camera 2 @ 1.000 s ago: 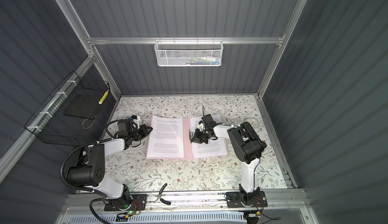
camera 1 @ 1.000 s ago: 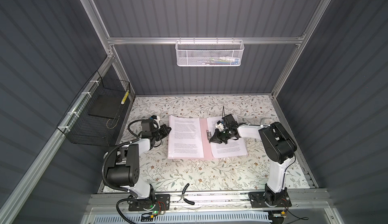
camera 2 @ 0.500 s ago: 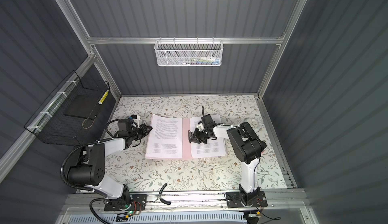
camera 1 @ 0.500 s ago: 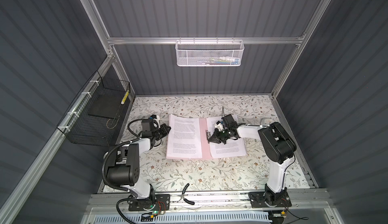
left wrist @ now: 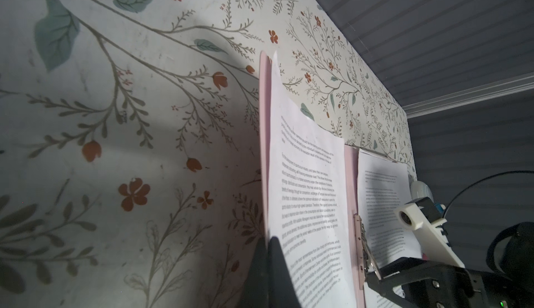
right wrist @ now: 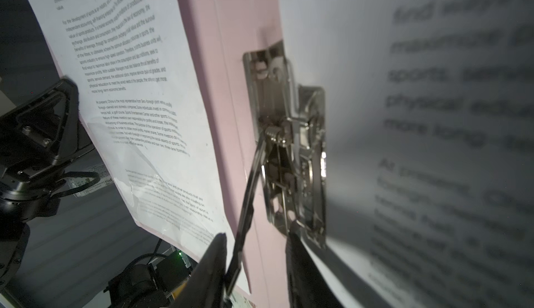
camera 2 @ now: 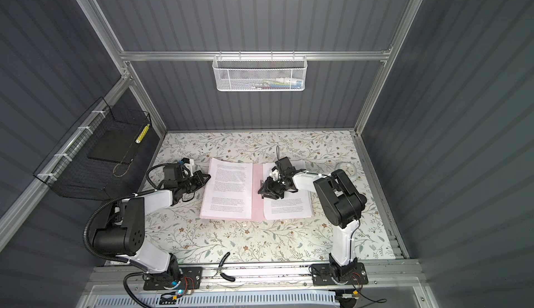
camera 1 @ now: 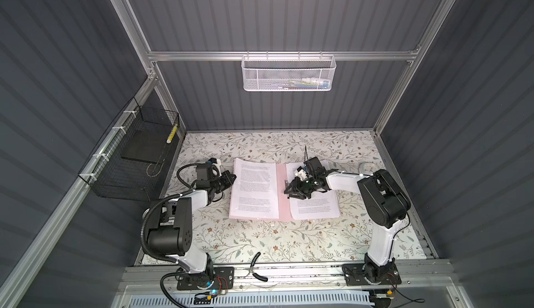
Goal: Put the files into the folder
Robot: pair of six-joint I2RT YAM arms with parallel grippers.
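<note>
Here, the pale pink folder (camera 1: 281,194) is lying open on the middle of the table (camera 1: 260,243), its long axis running 9 to 3 o'clock. It is carrying the files (camera 1: 254,191), white printed sheets, on both flaps. The right gripper (right wrist: 254,237), jaws apart, is straddling the lever of the clip (right wrist: 289,136). The left gripper (camera 1: 231,180), jaws together, is sitting at the folder's 9 o'clock edge. A wire basket (camera 1: 115,182) at 9 is holding a black slab (camera 1: 146,147).

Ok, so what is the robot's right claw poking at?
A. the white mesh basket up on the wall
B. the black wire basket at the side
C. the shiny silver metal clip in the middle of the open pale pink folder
C: in the right wrist view the right gripper has its jaws apart right at one end of the shiny silver metal clip on the spine of the pale pink folder.
</note>
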